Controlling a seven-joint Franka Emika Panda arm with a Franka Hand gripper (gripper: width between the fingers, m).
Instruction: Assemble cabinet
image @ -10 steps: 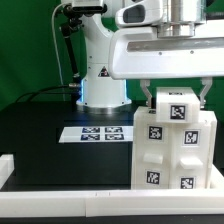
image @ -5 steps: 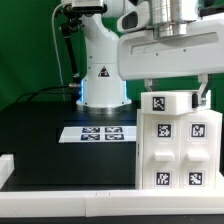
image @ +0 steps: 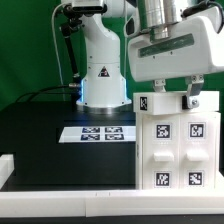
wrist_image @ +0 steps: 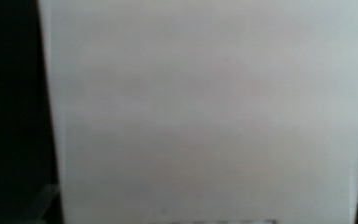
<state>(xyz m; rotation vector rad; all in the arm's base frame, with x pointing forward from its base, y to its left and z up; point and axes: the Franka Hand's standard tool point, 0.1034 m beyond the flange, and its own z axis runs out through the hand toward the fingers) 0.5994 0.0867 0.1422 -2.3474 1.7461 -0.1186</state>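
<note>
In the exterior view, the cabinet point(image: 178, 140) stands upright on the black table point(image: 45, 150), at this view's right, close to the white rail point(image: 70, 195) along the near edge. Its front with the raised panels and the black-and-white tags faces the camera. The gripper point(image: 170, 98) comes down from above onto the top of the cabinet; one finger point(image: 192, 98) shows on the front of the top piece, right of its middle, and the other is behind it. The fingers are apart and seem to press on the two sides of the upper part of the cabinet, so the gripper holds it.

Compared with one second ago, the cabinet has turned. Then its front was slightly askew to the camera; now the front is seen almost flat to the camera. The arm's hand has also turned and moved a little to this view's right. The marker board point(image: 97, 132) lies on the table in the same place as before, in front of the robot base point(image: 100, 75).

In the wrist view, one plain white face of the cabinet point(wrist_image: 202, 100) fills almost the whole picture. Dark background shows at the edges. The fingers cannot be made out clearly here.
</note>
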